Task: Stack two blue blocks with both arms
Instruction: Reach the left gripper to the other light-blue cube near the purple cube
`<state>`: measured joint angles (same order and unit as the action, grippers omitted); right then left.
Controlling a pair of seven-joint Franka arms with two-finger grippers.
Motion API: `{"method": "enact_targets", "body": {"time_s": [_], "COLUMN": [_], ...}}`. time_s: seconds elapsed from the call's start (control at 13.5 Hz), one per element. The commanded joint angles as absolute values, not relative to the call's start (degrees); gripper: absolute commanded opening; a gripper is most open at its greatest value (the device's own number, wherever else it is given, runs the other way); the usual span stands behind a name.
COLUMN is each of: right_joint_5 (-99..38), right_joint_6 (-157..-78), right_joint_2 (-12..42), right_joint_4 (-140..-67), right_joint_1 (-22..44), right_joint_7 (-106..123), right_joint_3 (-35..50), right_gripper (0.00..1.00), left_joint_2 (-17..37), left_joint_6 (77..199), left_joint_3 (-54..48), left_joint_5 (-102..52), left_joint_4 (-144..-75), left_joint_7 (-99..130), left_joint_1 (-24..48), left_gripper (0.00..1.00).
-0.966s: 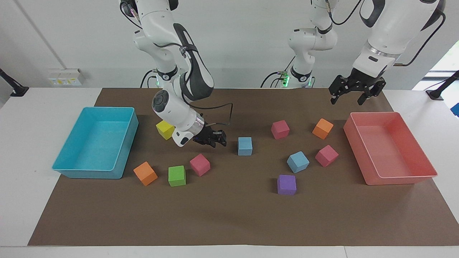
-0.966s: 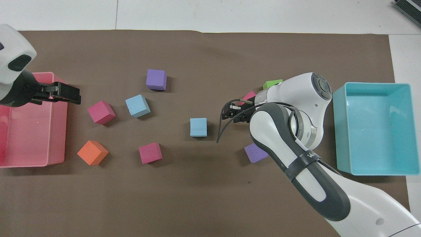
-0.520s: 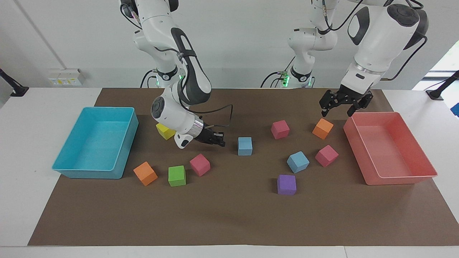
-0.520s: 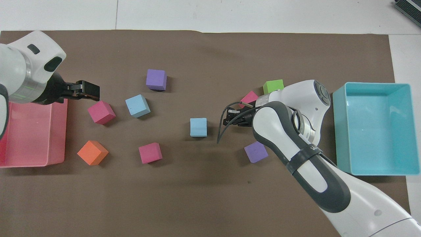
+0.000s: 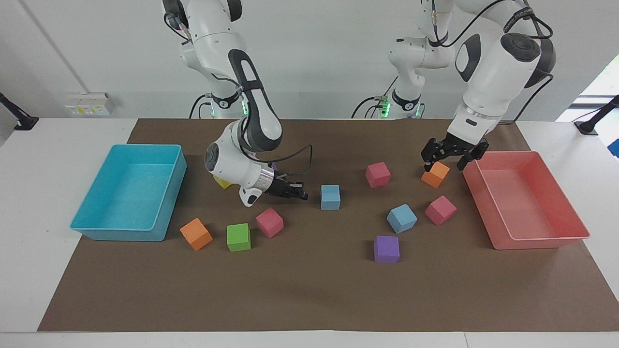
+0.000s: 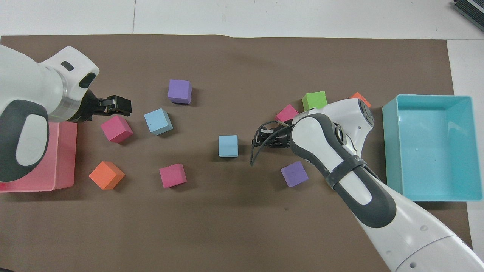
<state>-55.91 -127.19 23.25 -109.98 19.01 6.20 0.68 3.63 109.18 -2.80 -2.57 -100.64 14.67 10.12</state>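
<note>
Evidently neither blue block is gripped yet. The right gripper, fingertips pinched together on nothing, sits low just beside the middle blue block. It should spread them, then straddle the cube squarely. The left gripper hangs wide open over a pink block. The other blue block lies farther out.

Counted: two blue, two orange, two purple blocks, three pink blocks, one green block, one yellow block, two bins.

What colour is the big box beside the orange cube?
The large plastic bin is salmon pink, clearest in the facing view, beside the orange foam cube.
</note>
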Motion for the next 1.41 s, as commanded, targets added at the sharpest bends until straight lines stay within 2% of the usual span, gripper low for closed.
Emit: {"method": "enact_targets", "body": {"time_s": [0.0, 0.74, 1.34], "right_joint_5": [-58.45, -61.52, -62.05], "right_joint_6": [-127.71, -126.21, -126.30], "right_joint_2": [23.29, 24.43, 24.43], "right_joint_4": [-110.48, -111.36, -111.45], "right_joint_1": [18.54, 18.37, 18.98], "right_joint_7": [8.88, 13.27, 13.71], "right_joint_3": [1.05, 1.14, 1.05], "right_gripper": [0.00, 0.00, 0.00], "left_joint_2": [4.83, 10.90, 15.03], "left_joint_6": [113.37, 128.40, 134.55], "left_joint_3": [-2.11, -2.02, -1.93], "left_joint_5": [-1.84, -0.09, 1.85], "left_joint_4": [-102.56, -109.33, -110.65], "left_joint_7": [16.96, 26.89, 29.88], "left_joint_1": [12.04, 14.85, 14.85], "left_gripper": [1.00, 1.00, 1.00]}}
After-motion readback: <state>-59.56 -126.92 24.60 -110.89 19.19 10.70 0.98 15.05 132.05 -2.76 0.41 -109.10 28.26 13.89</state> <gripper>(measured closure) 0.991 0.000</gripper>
